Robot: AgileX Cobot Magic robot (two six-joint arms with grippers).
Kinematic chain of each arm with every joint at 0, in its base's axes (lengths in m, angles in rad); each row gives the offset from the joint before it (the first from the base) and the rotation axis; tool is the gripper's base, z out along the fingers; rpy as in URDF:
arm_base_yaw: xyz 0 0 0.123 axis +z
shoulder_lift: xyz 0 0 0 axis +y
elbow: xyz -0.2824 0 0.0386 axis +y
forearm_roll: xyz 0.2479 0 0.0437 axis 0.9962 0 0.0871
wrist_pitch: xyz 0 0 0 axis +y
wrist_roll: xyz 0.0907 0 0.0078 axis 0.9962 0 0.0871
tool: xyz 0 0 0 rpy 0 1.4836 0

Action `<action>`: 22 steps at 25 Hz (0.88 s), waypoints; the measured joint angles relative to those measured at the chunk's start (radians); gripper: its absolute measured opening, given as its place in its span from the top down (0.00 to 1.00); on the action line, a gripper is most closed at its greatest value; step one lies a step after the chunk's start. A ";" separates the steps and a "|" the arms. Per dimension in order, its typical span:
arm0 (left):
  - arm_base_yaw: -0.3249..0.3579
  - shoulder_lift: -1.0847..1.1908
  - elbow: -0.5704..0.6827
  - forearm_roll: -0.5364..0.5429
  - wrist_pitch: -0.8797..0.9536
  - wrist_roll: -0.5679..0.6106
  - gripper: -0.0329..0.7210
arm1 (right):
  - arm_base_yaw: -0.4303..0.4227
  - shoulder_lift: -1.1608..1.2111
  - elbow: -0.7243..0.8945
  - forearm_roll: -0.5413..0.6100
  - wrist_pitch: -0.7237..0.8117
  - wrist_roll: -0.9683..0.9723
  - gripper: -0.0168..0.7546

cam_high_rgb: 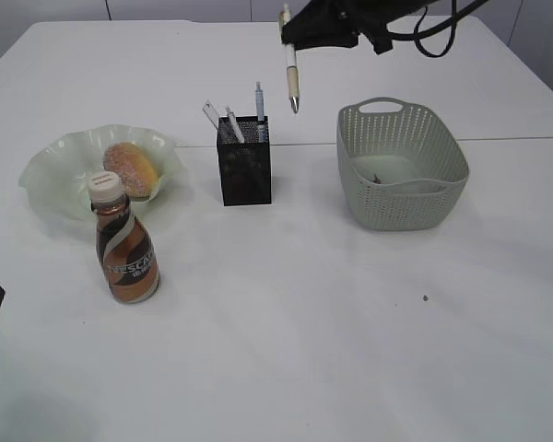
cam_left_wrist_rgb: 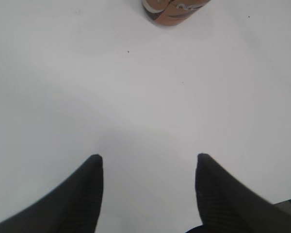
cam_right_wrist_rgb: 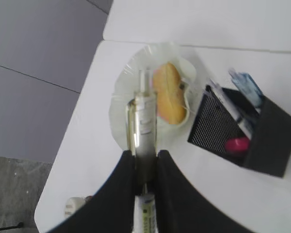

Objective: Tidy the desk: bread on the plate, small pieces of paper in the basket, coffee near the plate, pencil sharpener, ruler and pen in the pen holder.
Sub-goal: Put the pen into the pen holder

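The table point(cam_high_rgb: 276, 368) carries all items but the pen. The basket point(cam_high_rgb: 401, 166) stands at the right, with what appear to be small pieces of paper point(cam_high_rgb: 376, 178) inside. The plate point(cam_high_rgb: 51, 175) sits at the left and holds the bread point(cam_high_rgb: 131, 169). The coffee point(cam_high_rgb: 125, 241) stands upright just beside the plate's front rim. The pen holder point(cam_high_rgb: 244, 158) stands between plate and basket and already contains several items, including what looks like the ruler point(cam_high_rgb: 211, 115) and a pink object point(cam_right_wrist_rgb: 236, 144), possibly the pencil sharpener.

Step in hand, by judgement: depositing the pen, apparently the last item outstanding. The right gripper point(cam_right_wrist_rgb: 144, 162) is raised above the table behind the holder and basket. Its fingers point(cam_right_wrist_rgb: 120, 184) are clamped nearly closed on the pen point(cam_high_rgb: 292, 74), which hangs tip down, above the holder and to its right.

The next move calls for shifting the pen left over the holder's mouth, lowering the tip past the items already inside, then releasing.

The left gripper point(cam_left_wrist_rgb: 148, 162) hovers low over bare table near the coffee, fingers point(cam_left_wrist_rgb: 87, 194) spread moderately wide and empty.
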 joint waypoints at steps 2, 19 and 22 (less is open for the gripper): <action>0.000 0.000 0.000 0.000 0.000 0.000 0.37 | 0.000 0.009 0.000 0.064 -0.028 -0.086 0.90; 0.000 0.000 0.000 -0.005 0.026 0.000 0.37 | -0.007 0.191 -0.004 0.484 -0.069 -0.722 0.90; 0.000 0.000 0.000 -0.005 0.033 0.000 0.37 | -0.007 0.193 -0.006 0.515 -0.096 -0.873 0.90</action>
